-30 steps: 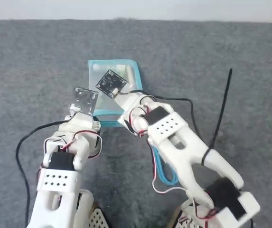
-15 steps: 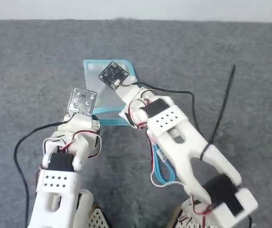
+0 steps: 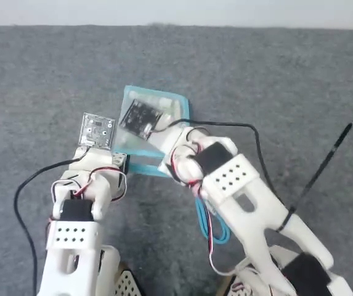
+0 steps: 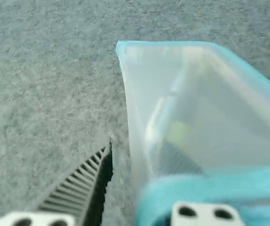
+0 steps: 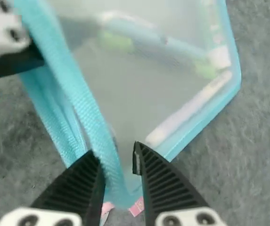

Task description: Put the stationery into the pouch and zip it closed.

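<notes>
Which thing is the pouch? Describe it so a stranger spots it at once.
On the grey mat, look where the left arm and right arm meet. The pouch is held there, tilted. It alone is see-through with a teal edge, stationery showing inside.

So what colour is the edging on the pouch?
Turquoise, the edging round the frosted clear pouch; best in the right wrist view.
</notes>
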